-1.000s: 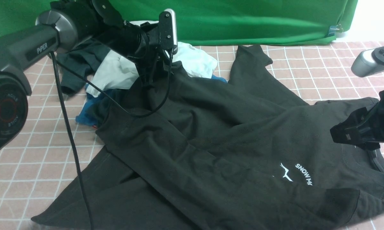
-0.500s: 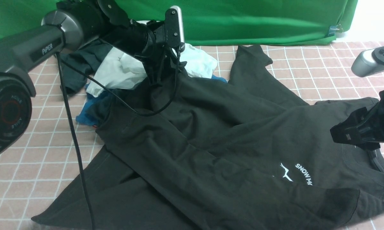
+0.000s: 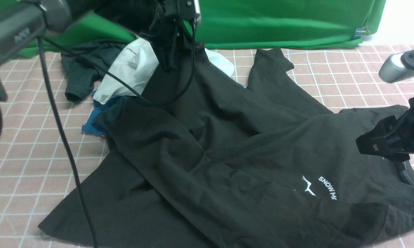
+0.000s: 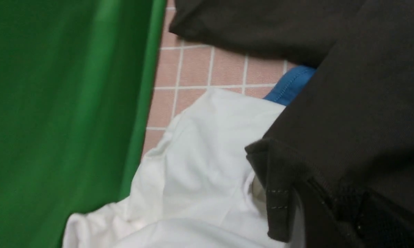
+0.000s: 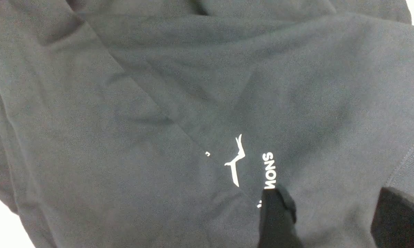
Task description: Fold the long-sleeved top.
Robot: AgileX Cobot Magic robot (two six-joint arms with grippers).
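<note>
Front view: left fingers (image 3: 166, 60), upper centre, pinch the far edge of the black long-sleeved sweatshirt (image 3: 248, 155), whose length runs toward lower right. Left wrist view: cloth clamped, lower right. Right wrist view: right fingers (image 5: 276, 220) spread, empty, above the white print (image 5: 241, 162).

Black cloth draped across a white shirt
A stitched edge of the long-sleeved top (image 4: 358, 113) folds over on itself against the white shirt (image 4: 200, 165). A blue garment (image 4: 291, 86) peeks out between them, with the pink checked counter (image 4: 227, 69) and green backdrop (image 4: 65, 103) beyond.
</note>
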